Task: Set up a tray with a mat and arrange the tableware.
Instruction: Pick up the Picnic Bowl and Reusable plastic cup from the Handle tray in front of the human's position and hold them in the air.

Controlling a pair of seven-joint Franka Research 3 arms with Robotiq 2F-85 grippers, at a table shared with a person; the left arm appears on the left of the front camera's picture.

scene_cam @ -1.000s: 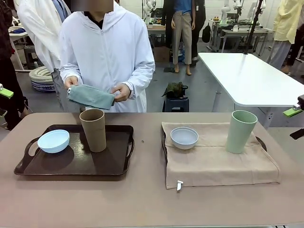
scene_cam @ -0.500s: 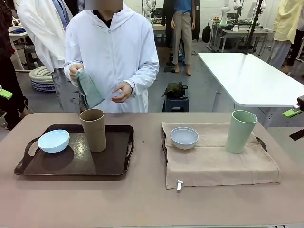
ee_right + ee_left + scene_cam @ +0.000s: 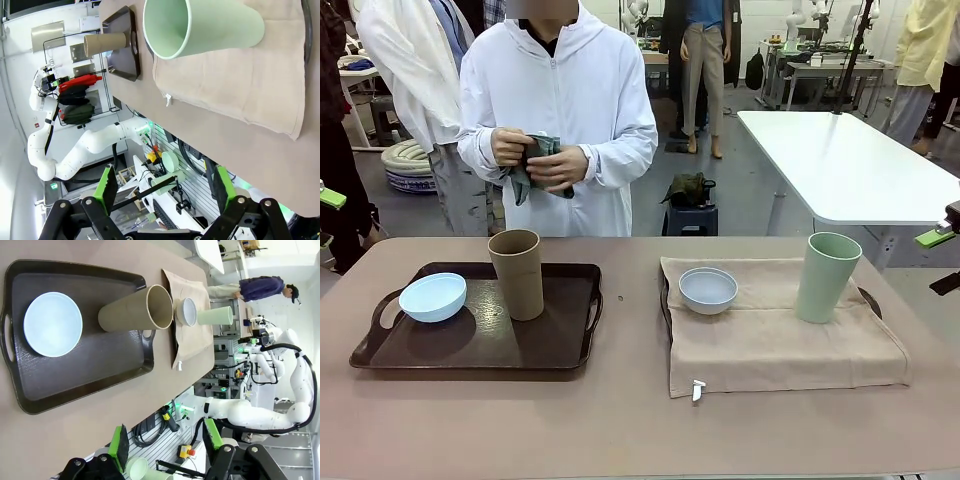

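Tray (image 3: pixel 365 352), nine o'clock, is unlined; we fear clearing it topples the tan cup (image 3: pixel 517 272). Left gripper (image 3: pixel 166 440), right gripper (image 3: pixel 165 187) gape empty.

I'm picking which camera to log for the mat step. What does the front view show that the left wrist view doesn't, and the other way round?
Front view: the person's hands holding a bunched green cloth beyond the table's far side. Left wrist view: the left gripper, its fingers apart with nothing between them. Both: the dark tray carrying the pale blue bowl and tan cup, and the beige mat under the greyish-white bowl and pale green cup.
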